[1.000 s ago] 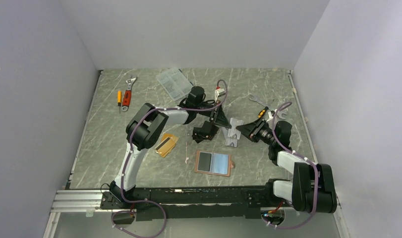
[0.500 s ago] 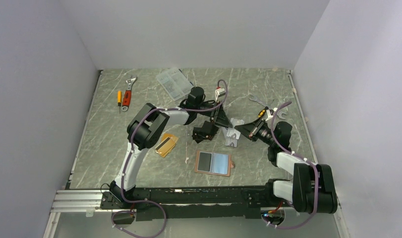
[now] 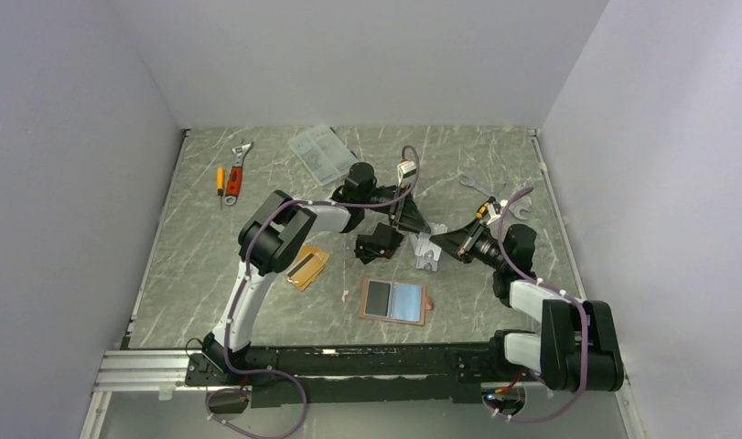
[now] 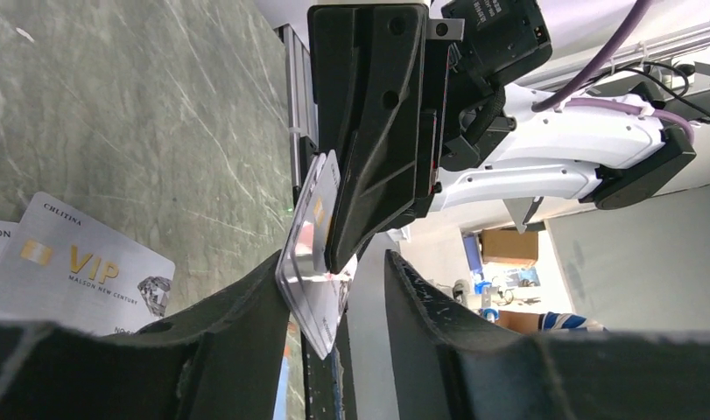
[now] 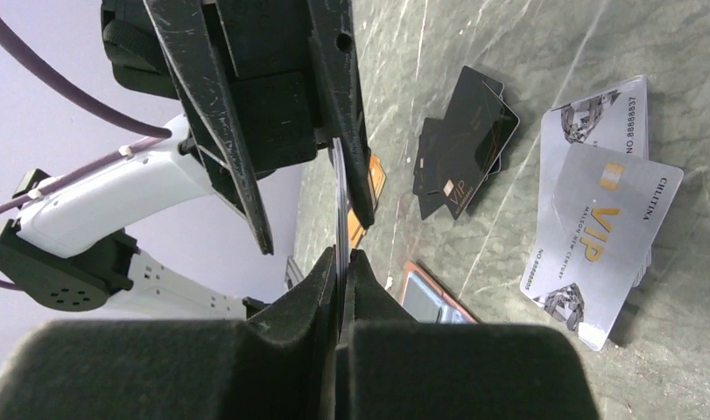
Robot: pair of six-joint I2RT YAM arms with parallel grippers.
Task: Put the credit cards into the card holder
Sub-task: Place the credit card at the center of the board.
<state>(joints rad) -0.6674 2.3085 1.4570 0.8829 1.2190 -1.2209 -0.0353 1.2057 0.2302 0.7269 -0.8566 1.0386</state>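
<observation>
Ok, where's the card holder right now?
Top view: the card holder lies open near the middle, right of the orange cards and nearer the arm bases than the grey cards.

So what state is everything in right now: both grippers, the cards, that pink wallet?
right gripper: shut, pinching the held card.
left gripper: open, jaws apart either side of that card.
held card: upright, off the table.
card holder: unfolded, flat, pale-blue inside up.
silver cards: flat on the table, overlapping.
orange cards: flat on the table, overlapping.
black cards: flat, fanned in a pile.
</observation>
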